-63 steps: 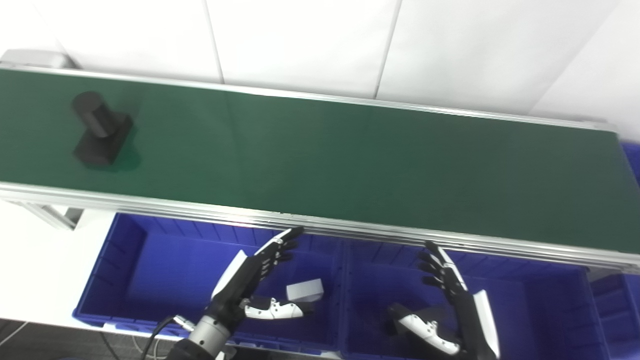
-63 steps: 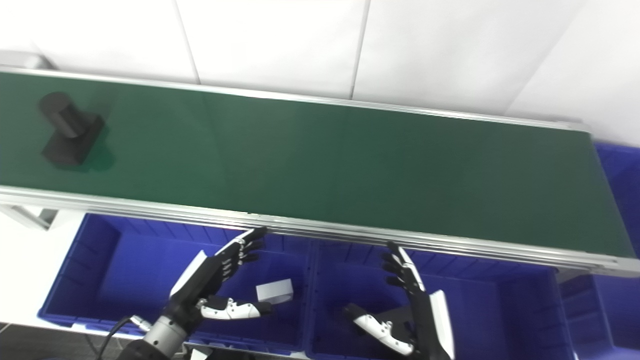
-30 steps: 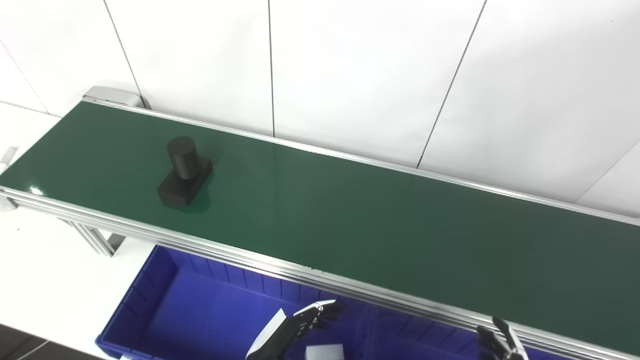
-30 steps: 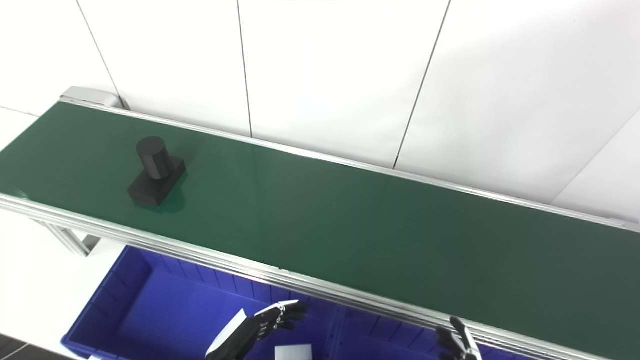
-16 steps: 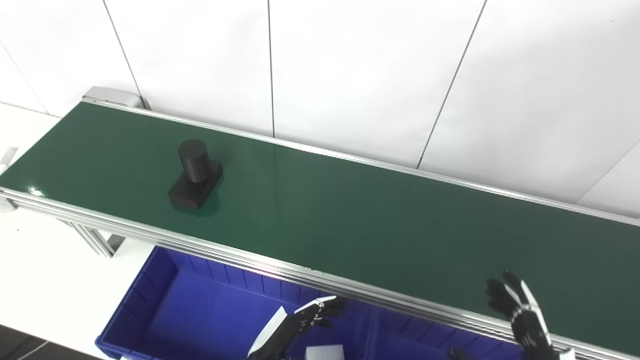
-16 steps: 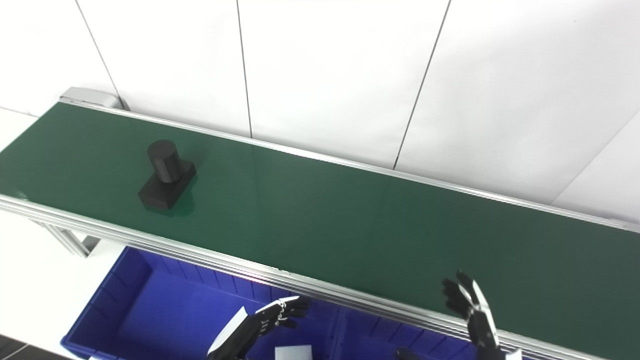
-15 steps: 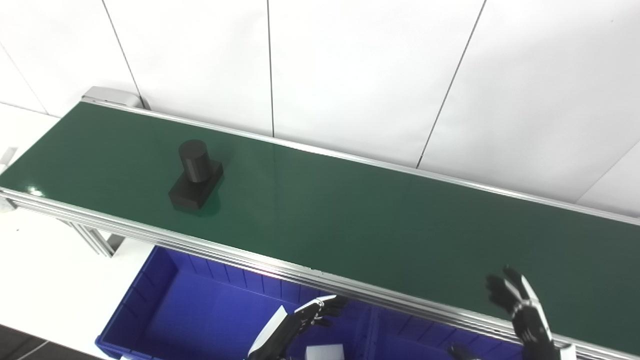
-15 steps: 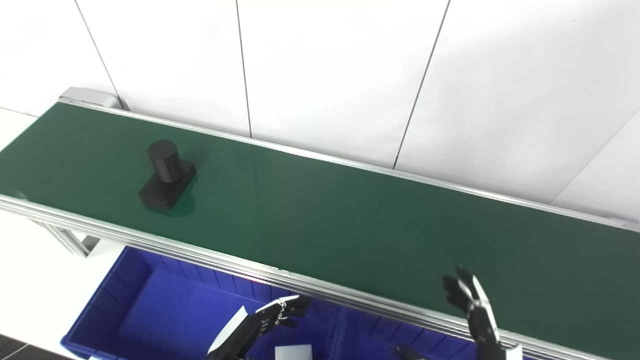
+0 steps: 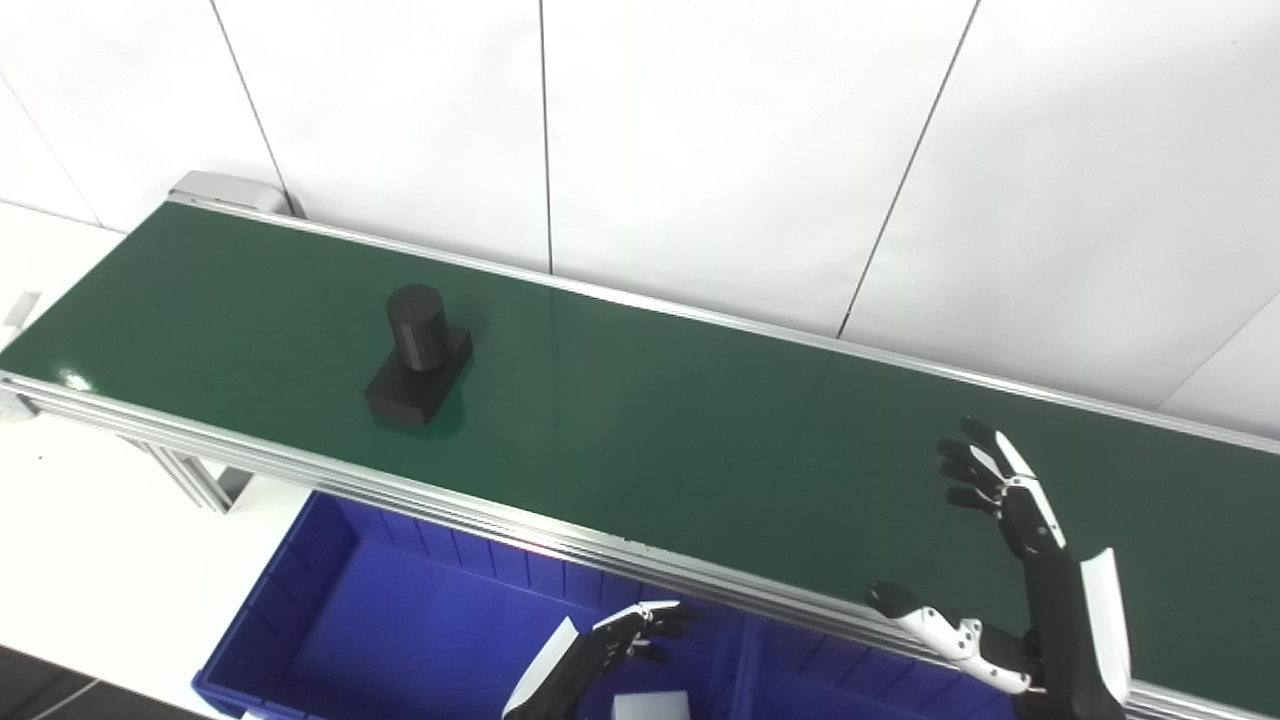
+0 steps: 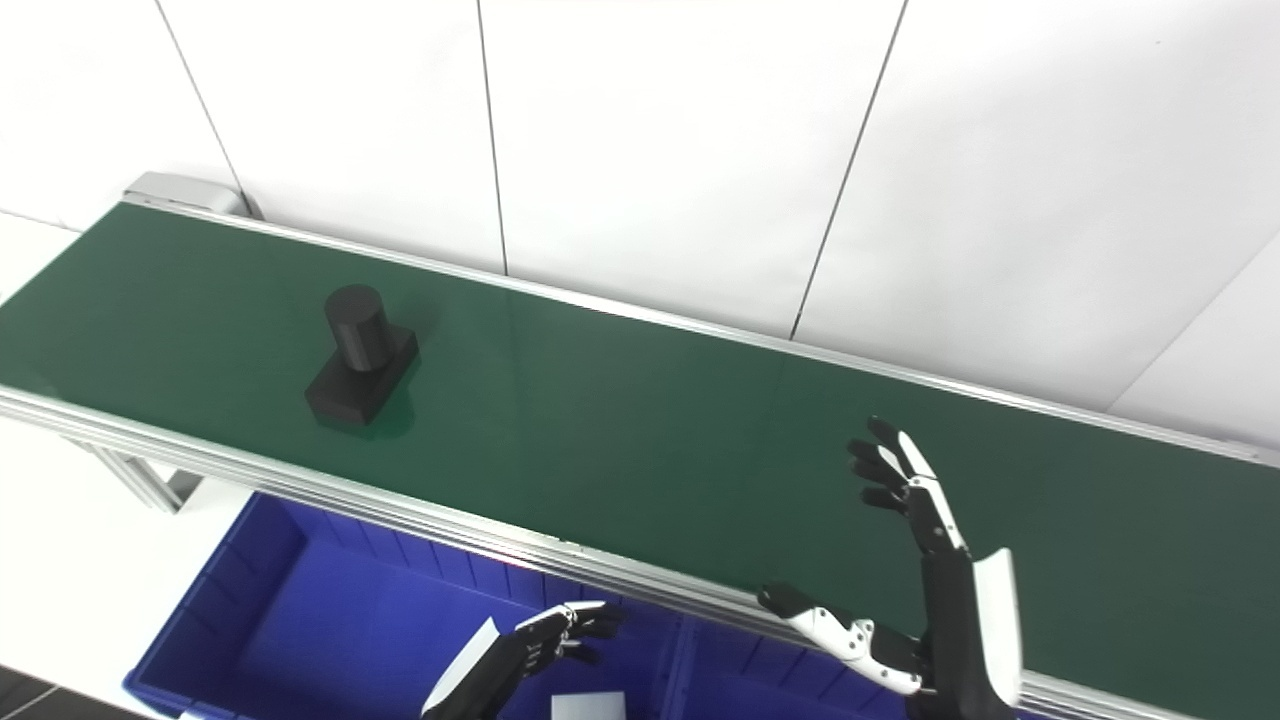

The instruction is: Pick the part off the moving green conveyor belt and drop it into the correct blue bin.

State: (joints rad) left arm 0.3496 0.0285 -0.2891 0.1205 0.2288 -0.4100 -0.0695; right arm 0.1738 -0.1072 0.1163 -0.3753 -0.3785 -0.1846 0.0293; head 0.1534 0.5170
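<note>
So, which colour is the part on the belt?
Black, all over: the part shows best in the left eye view.

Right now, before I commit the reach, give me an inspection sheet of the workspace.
Surface: green conveyor belt, bare apart from the part.
Job's things: black part upright on the belt's left stretch, untouched; blue bin below the near rail.
Clutter: small white block in the bin.
Hands: right hand raised over the belt's right stretch, fingers spread, holding nothing; left hand low over the bin, open.
Cables: nothing seen.
Surroundings: white panelled wall behind the belt.
</note>
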